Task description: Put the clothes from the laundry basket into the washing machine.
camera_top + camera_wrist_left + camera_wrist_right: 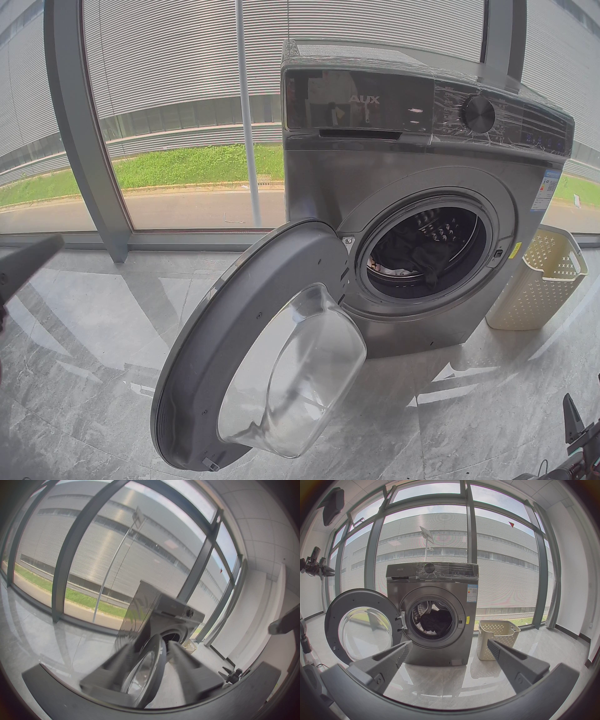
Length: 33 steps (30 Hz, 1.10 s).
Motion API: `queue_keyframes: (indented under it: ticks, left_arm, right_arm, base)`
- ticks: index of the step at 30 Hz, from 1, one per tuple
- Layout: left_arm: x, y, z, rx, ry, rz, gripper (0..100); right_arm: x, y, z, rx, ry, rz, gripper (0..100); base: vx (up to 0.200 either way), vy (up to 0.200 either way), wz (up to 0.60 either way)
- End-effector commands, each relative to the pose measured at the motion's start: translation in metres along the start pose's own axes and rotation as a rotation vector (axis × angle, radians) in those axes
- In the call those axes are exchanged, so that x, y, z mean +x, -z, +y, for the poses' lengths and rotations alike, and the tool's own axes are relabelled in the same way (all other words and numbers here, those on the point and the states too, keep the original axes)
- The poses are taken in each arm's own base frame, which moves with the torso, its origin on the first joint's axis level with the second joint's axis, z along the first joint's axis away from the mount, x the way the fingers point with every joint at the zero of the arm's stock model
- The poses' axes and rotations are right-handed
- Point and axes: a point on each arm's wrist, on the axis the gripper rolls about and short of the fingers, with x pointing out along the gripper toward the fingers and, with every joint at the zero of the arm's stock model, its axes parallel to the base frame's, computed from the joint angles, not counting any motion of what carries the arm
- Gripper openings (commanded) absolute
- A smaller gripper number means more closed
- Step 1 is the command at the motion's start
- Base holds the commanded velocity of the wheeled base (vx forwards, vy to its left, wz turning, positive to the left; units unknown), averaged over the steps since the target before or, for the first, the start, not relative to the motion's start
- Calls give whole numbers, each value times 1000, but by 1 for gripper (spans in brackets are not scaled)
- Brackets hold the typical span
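- The left gripper [151, 645] hangs at the far left, well apart from the machine – its fingers spread, holding nothing.
- The door [250, 350] stands swung wide to the left of the opening, its glass bowl facing the near side.
- In the washing machine [350, 181], dark clothes [419, 253] lie heaped inside the drum, with a pale piece showing under them at the lip.
- The laundry basket [544, 281] stands on the floor just beside the machine's right side; what shows of its inside looks bare, though its bottom is hidden.
- The right gripper [449, 642] hovers near and to the right, jaws wide apart and empty.
- Judged from this, the loading seems nearly or fully done – the next move calls for checking the basket's bottom, then reaching in for anything left.
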Motion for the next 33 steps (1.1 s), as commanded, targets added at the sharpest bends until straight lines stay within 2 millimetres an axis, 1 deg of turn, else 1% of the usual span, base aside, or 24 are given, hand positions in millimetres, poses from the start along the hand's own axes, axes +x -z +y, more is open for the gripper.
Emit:
queue_keyframes:
  ticks: [1,2,3,4,5,7,8,14,17,18,19,24,28,33]
  left_arm:
    - [40,30,34,103,-189,188,0]
    - [41,32,41,155,-226,201,0]
    - [41,32,41,155,-226,201,0]
    - [41,35,53,235,-237,231,0]
    - [41,36,54,248,-197,244,0]
    - [40,40,55,243,-115,268,0]
    - [39,43,56,240,-105,278,0]
    - [34,70,64,203,-99,366,0]
    - [33,79,66,185,-79,406,0]
    - [33,79,66,185,-79,406,0]
    - [34,84,67,177,-68,428,0]
    - [40,91,72,169,-70,451,0]
    - [52,94,76,202,-49,446,0]
    - [57,112,73,257,23,513,0]
  right_arm:
    - [-1,0,0,0,-1,-16,100]
    - [-1,0,0,0,-1,-16,100]
    - [-1,0,0,0,-1,-16,100]
    - [-1,0,0,0,-1,-16,100]
    - [-1,0,0,0,-1,-16,100]
    - [-1,0,0,0,-3,-16,100]
    - [-1,0,0,0,-1,-16,100]
    - [-1,0,0,0,-3,-16,100]
    - [-1,0,0,0,-3,-16,100]
    - [-1,0,0,0,-3,-16,100]
    - [-1,0,0,0,-3,-16,100]
    - [-1,0,0,0,-1,-16,100]
    - [-1,0,0,0,-1,-16,100]
    - [-1,0,0,0,-1,-16,100]
  base:
    - [0,0,0]
    - [0,0,0]
    - [0,0,0]
    - [0,0,0]
    - [0,0,0]
    - [0,0,0]
    - [0,0,0]
    - [0,0,0]
    - [0,0,0]
    - [0,0,0]
    - [0,0,0]
    - [0,0,0]
    - [0,0,0]
    - [0,0,0]
